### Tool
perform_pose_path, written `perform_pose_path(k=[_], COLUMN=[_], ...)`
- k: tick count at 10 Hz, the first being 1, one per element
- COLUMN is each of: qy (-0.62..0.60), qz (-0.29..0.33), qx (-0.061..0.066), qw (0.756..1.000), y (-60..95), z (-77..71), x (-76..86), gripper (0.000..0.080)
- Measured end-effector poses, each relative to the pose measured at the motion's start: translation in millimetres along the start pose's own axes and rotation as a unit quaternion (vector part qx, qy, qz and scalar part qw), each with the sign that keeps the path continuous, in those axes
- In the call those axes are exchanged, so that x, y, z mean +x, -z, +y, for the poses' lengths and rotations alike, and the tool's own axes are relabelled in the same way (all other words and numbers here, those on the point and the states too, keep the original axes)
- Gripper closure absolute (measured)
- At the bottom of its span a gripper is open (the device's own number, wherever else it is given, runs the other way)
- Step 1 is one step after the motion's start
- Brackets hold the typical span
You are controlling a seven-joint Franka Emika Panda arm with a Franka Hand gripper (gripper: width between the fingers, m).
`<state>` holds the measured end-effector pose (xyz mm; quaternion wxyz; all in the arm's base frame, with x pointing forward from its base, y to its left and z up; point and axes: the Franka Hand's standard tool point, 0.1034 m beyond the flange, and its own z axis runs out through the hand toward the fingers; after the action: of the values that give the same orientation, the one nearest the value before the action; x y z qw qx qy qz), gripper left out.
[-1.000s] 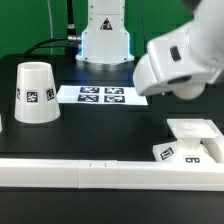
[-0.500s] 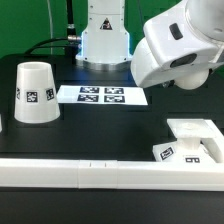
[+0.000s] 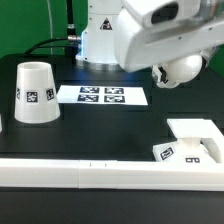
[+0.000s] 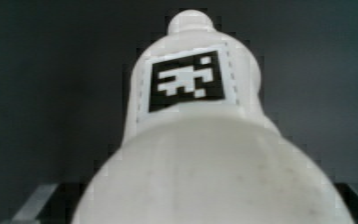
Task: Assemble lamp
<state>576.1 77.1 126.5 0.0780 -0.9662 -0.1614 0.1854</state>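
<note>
Currently: tool [image 4: 194, 200] clenched on the bulb [image 4: 190, 110], which hangs in the air, clear of the surface [image 3: 110, 125].

Wrist view: the bulb fills most of the frame. Its wide round end sits at the tool and its narrow stem end points straight away from the wrist. The long axis runs in line with the tool's own reach. One black-and-white square tag on the neck faces the camera. Only dark slivers of the tool show either side of the round end.

Exterior view: the arm is blurred, high at the far right of that view. The bulb's heading in the scene cannot be read there.

Shade [image 3: 35, 92]: upright on the surface at the exterior view's far left, narrow end up, axis vertical.
Base [image 3: 192, 140]: flat at the exterior view's near right, against the rail [image 3: 80, 172] that runs along the near edge.
Marker board [image 3: 102, 95]: far centre, near the shade, not touching it.
</note>
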Motion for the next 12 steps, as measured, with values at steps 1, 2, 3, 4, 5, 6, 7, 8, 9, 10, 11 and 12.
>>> perform_pose_path(k=[1,2,3,4,5,6,7,8,9,10,11,12], qy=[-0.001,-0.001,-0.006,-0.01,-0.008,-0.001,0.0,0.001,0.004,0.007,0.006,0.008], qz=[0.016,0.061,0.103,0.13,0.158,0.196,0.223,0.252,0.288,0.307,0.322,0.349], qx=[-0.005,-0.013,-0.024,-0.031,-0.04,-0.055,-0.065,-0.076,-0.09,-0.098,-0.101,-0.115], qw=[1.0,0.998,0.994,0.991,0.987,0.979,0.973,0.965,0.953,0.947,0.941,0.93], y=[7.0,10.5,11.7,10.6,12.6,18.4,24.1,33.2,41.7,47.2,51.8,51.3], z=[-2.1,1.0,5.4,8.0,11.1,15.6,17.4,19.3,22.5,26.6,32.1,36.3], x=[1.6,11.6,12.5,10.4,13.5,17.1,17.7,23.1,28.5,30.5,32.3,32.5], gripper=[0.0225,0.0225,0.0225,0.0225,0.0225,0.0225,0.0225,0.0225,0.0225,0.0225,0.0225,0.0225])
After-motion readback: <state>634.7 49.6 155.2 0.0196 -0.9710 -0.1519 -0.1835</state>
